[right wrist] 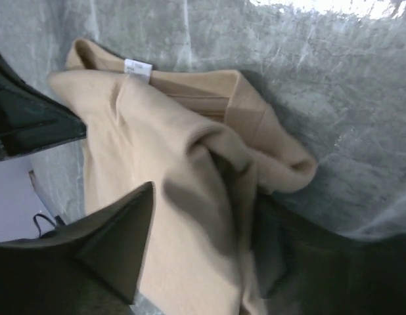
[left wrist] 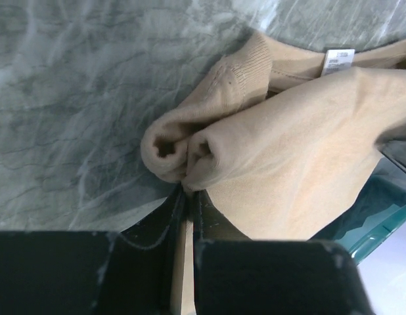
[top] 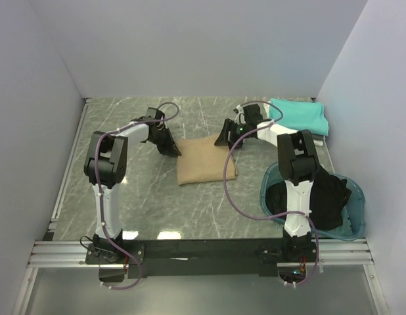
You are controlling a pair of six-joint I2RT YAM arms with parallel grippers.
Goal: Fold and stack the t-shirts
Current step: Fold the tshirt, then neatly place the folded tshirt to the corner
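Note:
A tan t-shirt (top: 206, 161) lies folded in a rectangle in the middle of the table, its white neck label (left wrist: 339, 60) facing up. My left gripper (top: 169, 147) is at the shirt's far left corner, shut on a rolled bunch of tan cloth (left wrist: 183, 147). My right gripper (top: 224, 138) is at the far right corner. Its jaws stand wide apart over the tan cloth (right wrist: 190, 197). A folded teal t-shirt (top: 298, 117) lies at the back right. A black t-shirt (top: 324, 197) lies crumpled in the basin.
A round teal plastic basin (top: 357, 220) stands at the right front beside the right arm. White walls close in the table at the back and on both sides. The tabletop is grey marble (top: 150, 203).

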